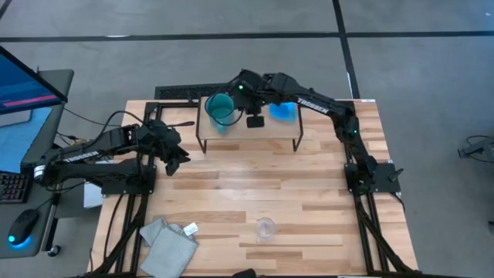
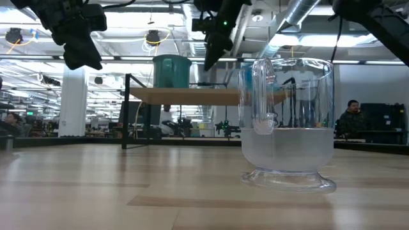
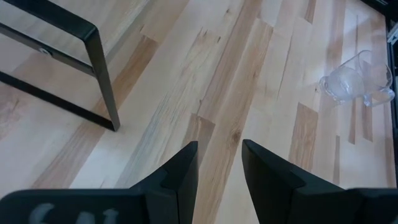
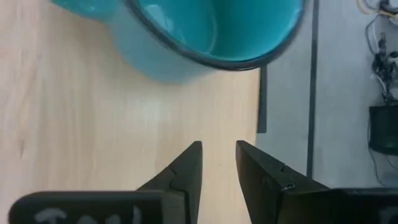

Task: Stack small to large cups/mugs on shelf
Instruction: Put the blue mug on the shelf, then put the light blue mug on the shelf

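Observation:
A large teal mug (image 1: pixel 221 109) stands upright on the left part of the light-wood shelf (image 1: pixel 247 137); it also shows in the low view (image 2: pixel 171 71). A bright blue mug (image 1: pixel 282 111) sits on the shelf's right part. The small clear cup (image 1: pixel 265 228) stands on the tabletop near the front edge, large in the low view (image 2: pixel 287 121). My right gripper (image 4: pixel 217 155) hovers open above the shelf just right of the teal mug (image 4: pixel 205 31), holding nothing. My left gripper (image 3: pixel 219 158) hangs open over the table's left part, left of the shelf, also holding nothing.
A grey folded cloth (image 1: pixel 166 243) lies at the table's front left corner. The shelf's black metal leg (image 3: pixel 102 74) stands close ahead of my left gripper. Bare tabletop lies between the shelf and the clear cup. A desk with a monitor stands off the table's left.

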